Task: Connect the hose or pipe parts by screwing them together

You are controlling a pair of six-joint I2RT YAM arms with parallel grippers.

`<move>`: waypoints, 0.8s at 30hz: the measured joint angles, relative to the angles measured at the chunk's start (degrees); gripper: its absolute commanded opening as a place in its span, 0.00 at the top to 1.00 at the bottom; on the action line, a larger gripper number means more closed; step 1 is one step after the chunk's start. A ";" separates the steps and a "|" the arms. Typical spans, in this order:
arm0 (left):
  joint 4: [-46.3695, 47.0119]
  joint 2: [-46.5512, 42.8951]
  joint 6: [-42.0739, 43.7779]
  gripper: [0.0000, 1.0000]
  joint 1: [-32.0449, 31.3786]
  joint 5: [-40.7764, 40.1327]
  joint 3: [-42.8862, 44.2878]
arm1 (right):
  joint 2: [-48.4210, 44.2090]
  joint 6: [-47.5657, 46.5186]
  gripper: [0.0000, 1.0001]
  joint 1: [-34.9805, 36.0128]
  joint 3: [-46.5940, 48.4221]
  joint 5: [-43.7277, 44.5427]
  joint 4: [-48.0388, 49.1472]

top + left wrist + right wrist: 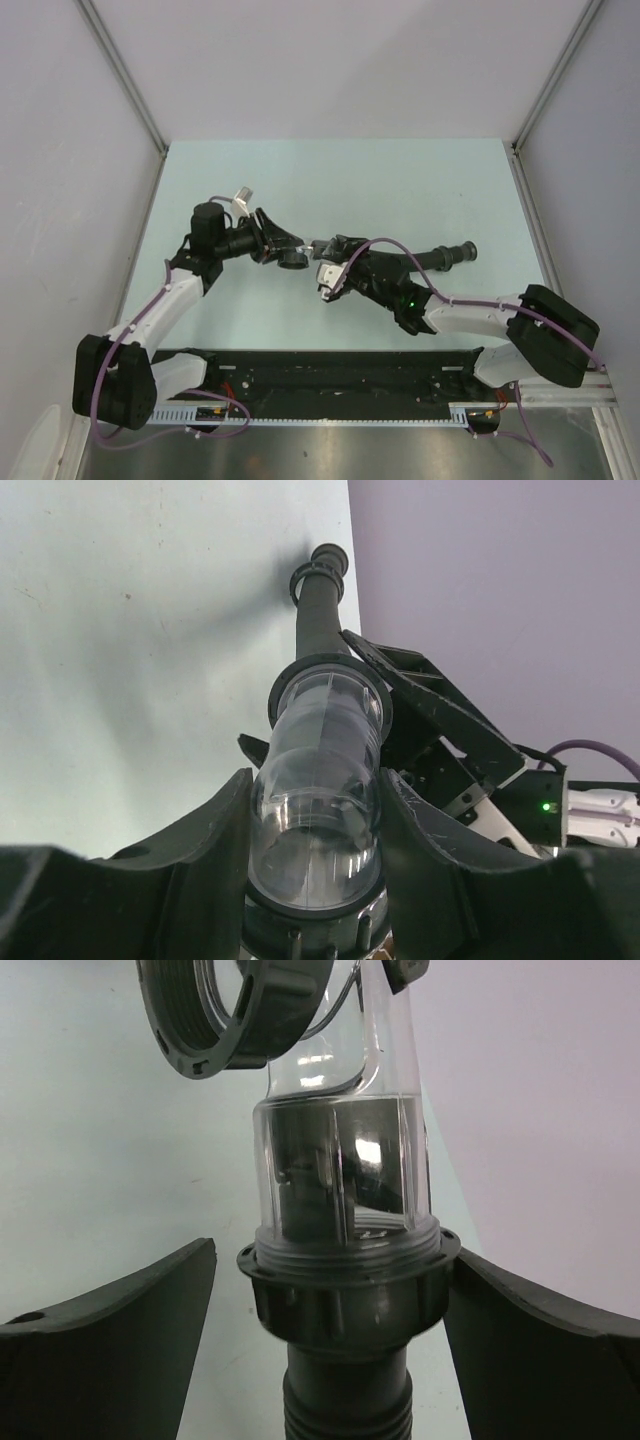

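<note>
Elbow fitting [318,780] clenched in left jaws, right jaws released around black hose collar [345,1285]

Bright, even light from overhead. The black hose [318,610] throws a faint shadow toward eight o'clock across the table [120,700]; white glare streaks the clear fitting [340,1160]; wrist close-ups blur at six o'clock.

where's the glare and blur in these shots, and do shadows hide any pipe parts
Right wrist: white glints on the clear elbow, and the close pincer fingers look soft. Left wrist: pale reflections along that tube; the black hose throws a soft shadow onto the table beside it, hiding nothing. Top external: even light, no glare, but the parts show small.
</note>
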 measured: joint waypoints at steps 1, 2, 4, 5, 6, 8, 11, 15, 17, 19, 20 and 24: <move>-0.02 0.00 -0.42 1.00 0.00 0.26 0.00 | 1.05 -0.57 0.30 0.07 0.00 0.31 1.53; -0.15 0.00 -0.72 1.00 0.00 0.37 0.00 | 1.92 -1.22 0.37 0.07 0.00 0.68 2.80; -0.72 0.04 -0.79 1.00 0.11 0.59 0.00 | 2.64 -2.23 0.49 -0.02 -0.02 0.76 4.55; -0.61 0.09 -0.63 1.00 0.24 0.81 0.04 | 2.69 -2.34 0.52 -0.04 -0.04 0.59 4.85; -0.63 0.11 -0.48 1.00 0.37 1.09 0.11 | 2.67 -2.14 0.55 -0.09 -0.04 0.13 4.87; -0.72 0.24 0.42 0.99 0.48 1.77 0.31 | 2.56 -1.90 0.63 -0.87 0.04 -1.36 4.42; 0.07 0.37 3.26 1.00 0.48 2.38 0.33 | 0.87 2.38 0.70 -4.68 2.03 -10.19 -1.33; 3.65 0.33 9.33 1.00 0.35 3.61 0.52 | 0.37 10.64 0.71 -12.61 6.51 -27.34 -8.94; 5.92 0.37 13.42 1.00 -0.13 4.63 0.68 | 1.36 14.99 0.72 -17.11 9.73 -38.03 -12.87; 7.41 0.37 17.44 1.00 -0.55 5.38 0.79 | 3.37 17.57 0.73 -20.11 13.33 -45.79 -17.20; 7.91 0.37 19.15 1.00 -0.76 5.42 0.81 | 4.63 18.38 0.74 -21.27 15.13 -48.87 -19.19; 8.46 -0.07 27.12 1.00 -3.04 4.04 0.57 | 9.79 20.31 0.76 -24.09 20.37 -58.12 -25.75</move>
